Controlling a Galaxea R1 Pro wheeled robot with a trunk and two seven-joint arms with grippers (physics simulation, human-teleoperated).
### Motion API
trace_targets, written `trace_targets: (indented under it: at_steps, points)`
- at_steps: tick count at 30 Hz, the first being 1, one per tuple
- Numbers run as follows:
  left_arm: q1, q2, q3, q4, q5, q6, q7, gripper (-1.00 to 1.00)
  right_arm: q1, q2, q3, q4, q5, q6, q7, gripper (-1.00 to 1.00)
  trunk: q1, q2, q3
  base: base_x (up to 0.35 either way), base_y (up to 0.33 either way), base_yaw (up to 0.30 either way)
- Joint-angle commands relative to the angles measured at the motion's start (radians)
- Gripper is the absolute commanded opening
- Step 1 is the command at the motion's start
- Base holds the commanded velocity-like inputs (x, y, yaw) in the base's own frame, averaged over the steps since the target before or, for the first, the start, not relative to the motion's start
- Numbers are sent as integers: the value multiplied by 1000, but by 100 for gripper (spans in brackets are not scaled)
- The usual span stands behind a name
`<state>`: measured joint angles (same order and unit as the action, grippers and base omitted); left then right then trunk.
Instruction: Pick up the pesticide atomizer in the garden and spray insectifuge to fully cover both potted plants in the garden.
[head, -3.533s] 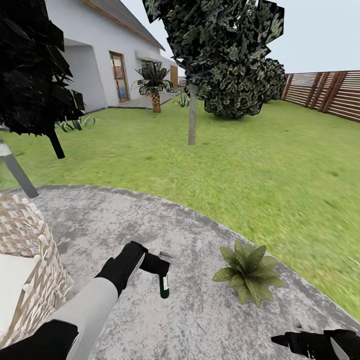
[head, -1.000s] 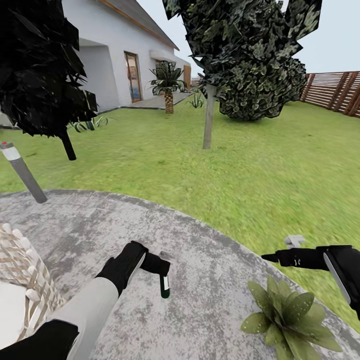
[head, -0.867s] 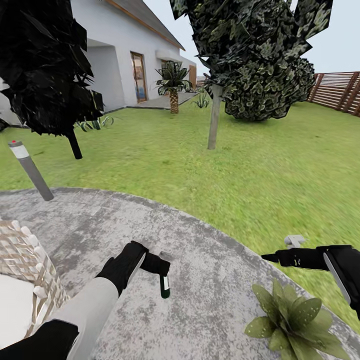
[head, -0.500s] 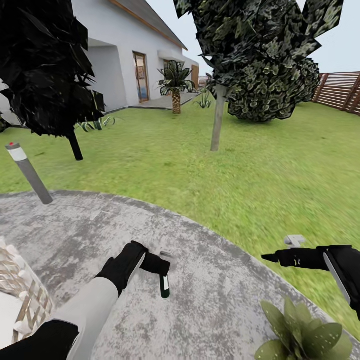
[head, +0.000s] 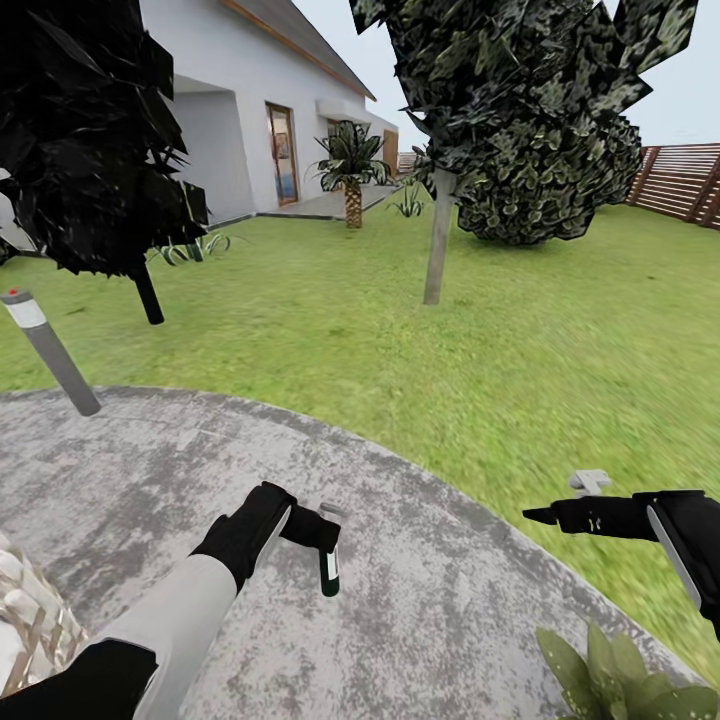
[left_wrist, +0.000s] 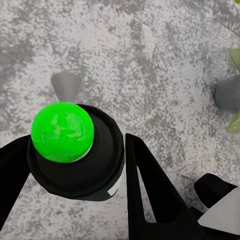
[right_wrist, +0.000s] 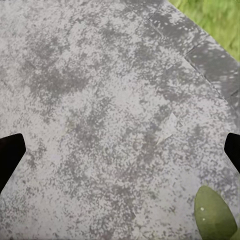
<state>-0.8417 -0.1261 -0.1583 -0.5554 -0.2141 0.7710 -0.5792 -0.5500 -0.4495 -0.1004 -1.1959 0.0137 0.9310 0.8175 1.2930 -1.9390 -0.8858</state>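
Note:
My left gripper (head: 322, 532) is shut on the pesticide atomizer (head: 329, 566), a slim dark green bottle with a white label band that hangs downward over the grey patio (head: 430, 600). In the left wrist view the bottle's bright green cap (left_wrist: 62, 131) sits between the black fingers (left_wrist: 150, 195). One potted plant (head: 630, 680), a low rosette of olive leaves, shows at the patio's near right edge, just below my right gripper (head: 540, 516). That gripper is open with nothing in it, its fingertips (right_wrist: 10, 156) wide apart over the paving, and a leaf (right_wrist: 215, 216) of the plant shows close by.
A grey bollard lamp (head: 48, 350) leans at the patio's far left edge. A wicker piece (head: 25, 625) sits at the near left. Lawn (head: 520, 340) lies beyond the patio, with a thin tree trunk (head: 437, 240), a dark bush, a palm, the white house and a slatted fence (head: 685, 180).
The whole view has shifted, so the camera moved: plant and wicker piece slid toward the bottom corners. The right arm has risen since the oldest frame. The left hand keeps hold of the bottle.

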Motion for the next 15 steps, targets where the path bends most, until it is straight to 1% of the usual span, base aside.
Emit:
trace_targets:
  at_steps: [1,3,9,15]
  points:
    - [0,0,0,-1,-10,2,-8,-100,-1,0,-1,-1,2,6,5,100,0,0,-1,37,10,0]
    - [0,0,0,-1,-10,2,-8,-100,-1,0,-1,-1,2,6,5,100,0,0,-1,125,129,0]
    - [0,0,0,-1,-10,2,-8,-100,-1,0,-1,0,2,6,5,100,0,0,-1,224,206,0]
    - [0,0,0,-1,-11,5,-8,-100,-1,1,-1,1,0,6,4,100,0,0,-1,51,26,0]
